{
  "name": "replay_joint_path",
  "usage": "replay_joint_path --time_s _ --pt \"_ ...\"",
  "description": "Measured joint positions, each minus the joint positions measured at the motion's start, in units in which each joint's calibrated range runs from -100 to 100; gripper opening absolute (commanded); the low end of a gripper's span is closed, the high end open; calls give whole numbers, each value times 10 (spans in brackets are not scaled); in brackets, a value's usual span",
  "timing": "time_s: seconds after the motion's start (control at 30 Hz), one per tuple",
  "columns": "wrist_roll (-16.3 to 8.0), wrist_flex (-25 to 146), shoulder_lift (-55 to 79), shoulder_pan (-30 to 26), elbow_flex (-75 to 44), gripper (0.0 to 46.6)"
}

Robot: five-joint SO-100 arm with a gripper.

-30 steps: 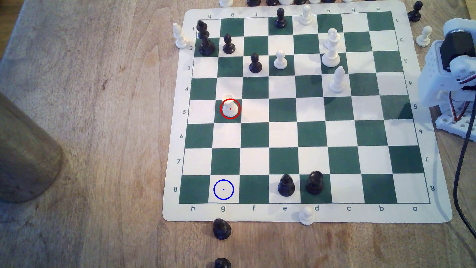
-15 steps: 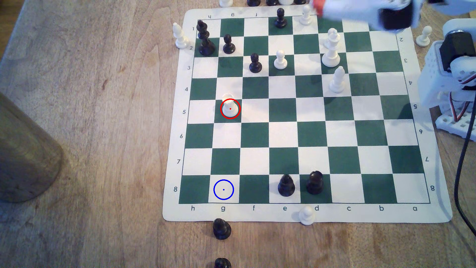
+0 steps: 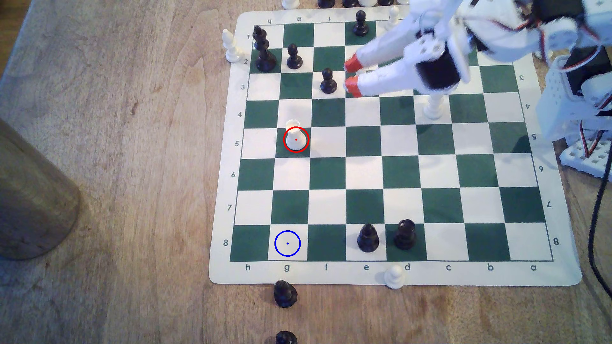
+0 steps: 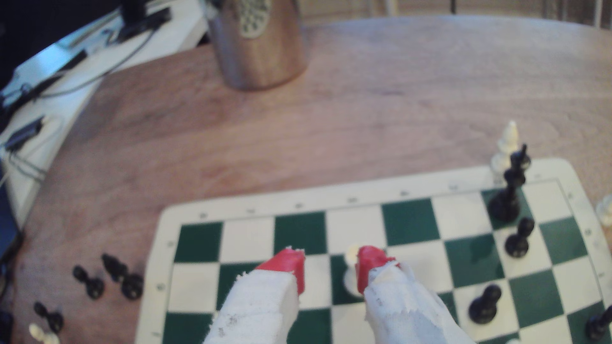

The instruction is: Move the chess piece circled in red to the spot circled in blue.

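My claw (image 3: pixel 350 76), parted and empty, hangs well apart from the white rook (image 3: pixel 295 138); light, stiff, probably slick plastic; I judge its narrow waist the best hold.

Exterior view looking steeply down on the chessboard (image 3: pixel 364 172) from well above; wrist view peering low and close past the gripper (image 4: pixel 329 271), sharing the board's h-file side.

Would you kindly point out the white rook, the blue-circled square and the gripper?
white rook (image 3: pixel 295 139), exterior view, its body.
blue-circled square (image 3: pixel 287 243), exterior view, its centre.
gripper (image 3: pixel 350 75), exterior view, between its red-tipped fingers.
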Motion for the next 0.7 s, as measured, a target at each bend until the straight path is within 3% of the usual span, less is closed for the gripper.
replay_joint_path --time_s 0.33,0.53,0.7 --pt "-6 -151 146 18 22 94" --pt "-6 -197 232 18 22 173" --pt "-10 -247 302 15 32 156"
